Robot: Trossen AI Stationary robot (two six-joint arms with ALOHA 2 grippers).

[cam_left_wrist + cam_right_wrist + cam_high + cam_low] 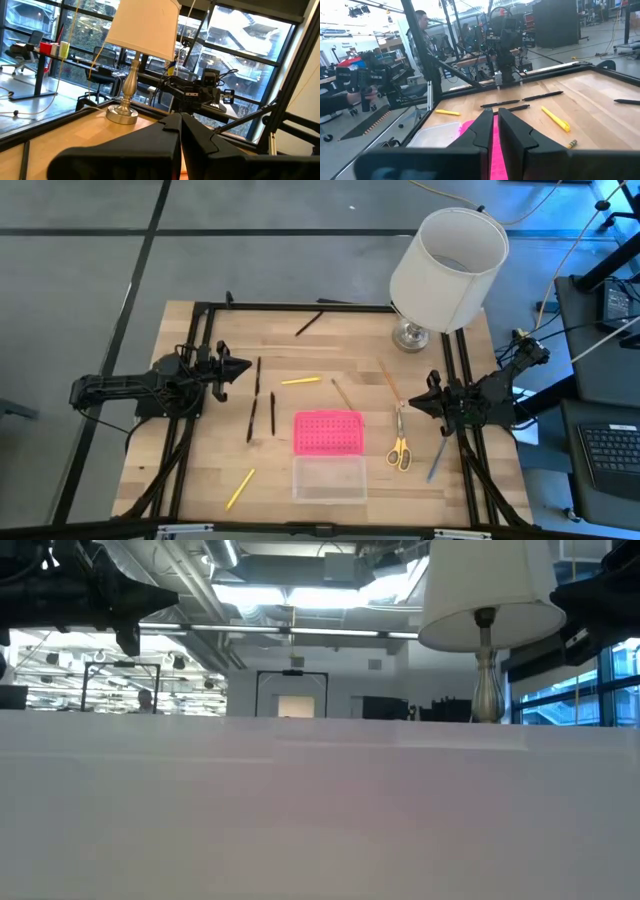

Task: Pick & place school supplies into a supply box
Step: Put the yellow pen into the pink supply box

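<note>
Step in hand, as judged: start of the task. No supply is in the box and neither arm is over the work.

Left gripper (243,367): parked at the table's left edge, fingers pressed together, holding nothing. Right gripper (415,401): parked at the right edge, jaws nearly closed with a thin gap between them, nothing held.

Supply box: clear plastic base (329,479) lies open near the front edge, about mid-width; its bright pink dotted-grid lid (328,432) is folded out flat, touching the base on the side toward the table's middle.

Count on the light wooden table (200,470):
- black pens: four; one near the back edge (308,323), three left of the lid (257,375) (252,421) (272,413)
- yellow pencils or markers: two; one behind the lid (301,380), one near the front-left corner (239,489)
- wood-brown pencils: two (343,394) (389,382), right of centre
- blue pen: one (437,461), by the right edge
- yellow-handled scissors: one (400,445), just right of the lid
- white-shaded lamp on a metal foot (446,268): one, back-right corner; not a supply.

Next move, as judged: an arm must open its fingers, descend on one thin item lying flat, and pinch it across its width; the scissors and blue pen lie nearest the right gripper.
</note>
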